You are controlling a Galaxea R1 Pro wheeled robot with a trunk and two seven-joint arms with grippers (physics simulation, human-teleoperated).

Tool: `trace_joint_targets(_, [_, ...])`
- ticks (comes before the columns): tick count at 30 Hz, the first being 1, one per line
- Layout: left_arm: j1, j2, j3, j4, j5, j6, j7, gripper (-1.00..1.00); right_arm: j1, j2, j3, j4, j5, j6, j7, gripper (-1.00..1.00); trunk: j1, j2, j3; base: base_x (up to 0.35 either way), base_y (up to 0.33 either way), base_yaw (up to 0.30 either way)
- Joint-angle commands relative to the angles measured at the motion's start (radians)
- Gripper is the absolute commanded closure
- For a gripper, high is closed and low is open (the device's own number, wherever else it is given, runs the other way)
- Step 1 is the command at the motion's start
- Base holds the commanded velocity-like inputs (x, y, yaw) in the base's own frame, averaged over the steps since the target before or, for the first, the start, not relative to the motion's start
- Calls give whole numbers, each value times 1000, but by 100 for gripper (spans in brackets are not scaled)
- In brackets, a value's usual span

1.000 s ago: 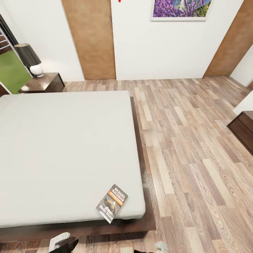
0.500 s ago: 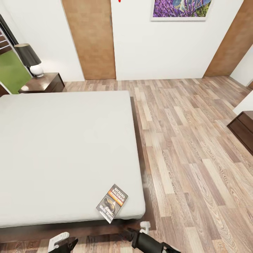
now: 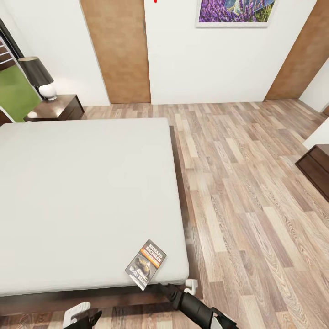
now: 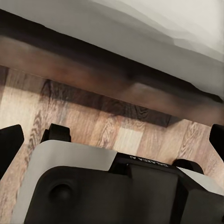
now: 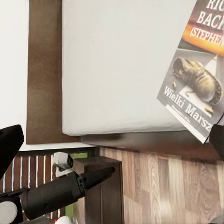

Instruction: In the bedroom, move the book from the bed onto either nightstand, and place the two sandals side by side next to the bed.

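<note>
While the book (image 3: 145, 264) lies flat at the near corner of the bed (image 3: 82, 196), about 6 o'clock in the head view, its lower edge pokes just past the mattress rim, prob. an easy lip for a pinch. R gripper (image 3: 189, 287) sits at the bed's corner, right beside the book at its 4 o'clock, arm angled in from below; looks like an approach for a grab, my guess. In the R wrist view its dark fingertips (image 5: 9, 142) stand at opposite frame edges, so jaws are wide apart w/ nothing held. L gripper (image 3: 76, 314) hangs low by the bed frame at 7 o'clock, likely parked; its wrist view shows finger tips (image 4: 10, 140) spread wide, also empty.

Nightstand (image 3: 57, 108) w/ a lamp (image 3: 39, 76) stands at 11 o'clock, well apart from the book, across the bed.

Cover text: "RICHARD BACHMAN" in white, orange band reading "(STEPHEN…" cut off, a boot picture, and "Wielki Marsz" below.
</note>
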Motion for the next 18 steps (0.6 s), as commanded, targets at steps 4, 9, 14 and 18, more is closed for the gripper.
trace_joint_targets(4, [0,0,3,1,9,7,-6,-100,0,0,-3,-2,-74,7,5,-100,0,-1,-1,0,0,0])
trace_joint_targets(9, [0,0,3,1,10,8,-6,-100,0,0,-2,1,-328,59,7,-100,0,-1,-1,0,0,0])
trace_joint_targets(14, [0,0,3,1,10,9,-6,-100,0,0,-1,1,-420,219,11,-100,0,-1,-1,0,0,0])
trace_joint_targets(18, [0,0,3,1,10,10,-5,-100,0,0,-1,6,-437,270,10,-100,0,-1,-1,0,0,0])
